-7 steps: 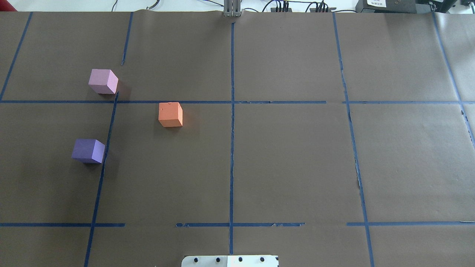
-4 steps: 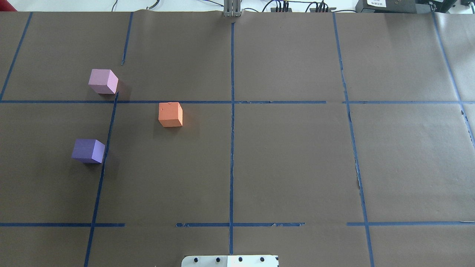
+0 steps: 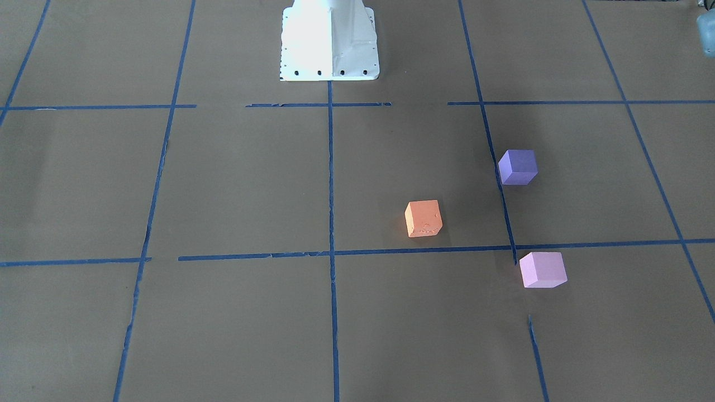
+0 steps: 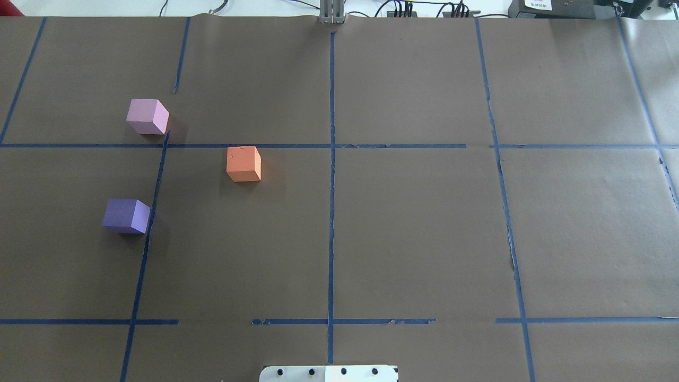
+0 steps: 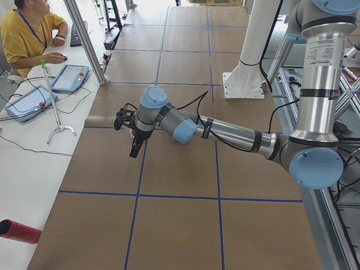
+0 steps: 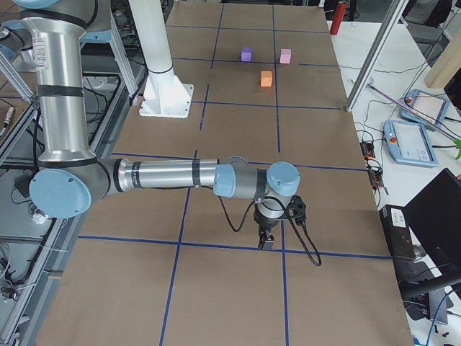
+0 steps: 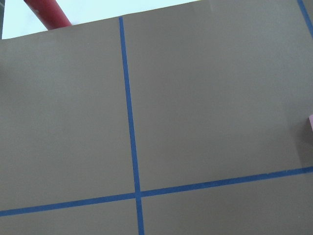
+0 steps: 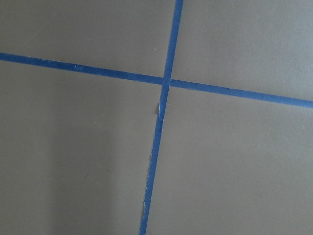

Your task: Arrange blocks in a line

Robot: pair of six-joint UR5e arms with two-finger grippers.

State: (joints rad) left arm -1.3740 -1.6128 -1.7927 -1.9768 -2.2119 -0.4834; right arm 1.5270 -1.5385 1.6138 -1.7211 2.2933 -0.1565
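Note:
Three cubes lie apart on the brown paper on the robot's left half. The orange block (image 4: 243, 164) (image 3: 423, 218) is nearest the centre line. The dark violet block (image 4: 126, 216) (image 3: 518, 166) is closer to the robot. The pale pink-lilac block (image 4: 147, 116) (image 3: 542, 269) is farthest out; its edge shows in the left wrist view (image 7: 311, 122). The left gripper (image 5: 135, 149) hangs above the table beyond the blocks. The right gripper (image 6: 265, 241) hangs over a tape cross far from them. Both are wide open.
Blue tape lines divide the paper into a grid. The white robot base (image 3: 329, 44) stands at the table's near-robot edge. A red cylinder (image 5: 19, 232) lies at the table's left end. An operator (image 5: 28, 34) sits by a side table with tablets.

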